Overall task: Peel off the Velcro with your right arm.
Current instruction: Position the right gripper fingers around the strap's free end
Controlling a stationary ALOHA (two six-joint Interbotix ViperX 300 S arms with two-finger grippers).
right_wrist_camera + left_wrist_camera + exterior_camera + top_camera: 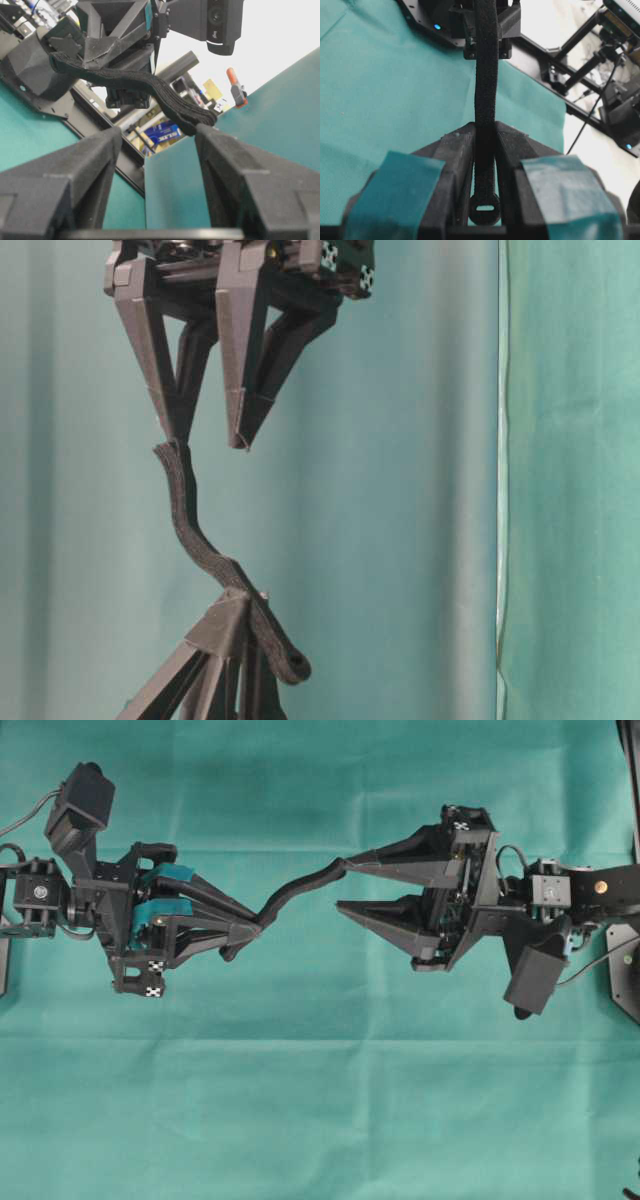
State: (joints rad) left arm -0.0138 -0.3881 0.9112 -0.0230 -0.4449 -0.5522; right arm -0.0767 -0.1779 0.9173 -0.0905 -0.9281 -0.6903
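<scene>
At nine o'clock in the overhead view, the Velcro is pinched between the clenched, teal-padded fingers of the left gripper — its looped end seen poking out behind the fingertips. The strip is stretched in mid-air above the green cloth toward three o'clock. There the right gripper is parted, one fingertip touching the strip's free end; no firm grasp is shown.

Even, soft light falls on the wrinkled teal cloth from above, with only faint shadows under the arms. The table-level view is dimmer and hazy. In both wrist views the background glares white, and the nearest black plastic fingers are blurred.
</scene>
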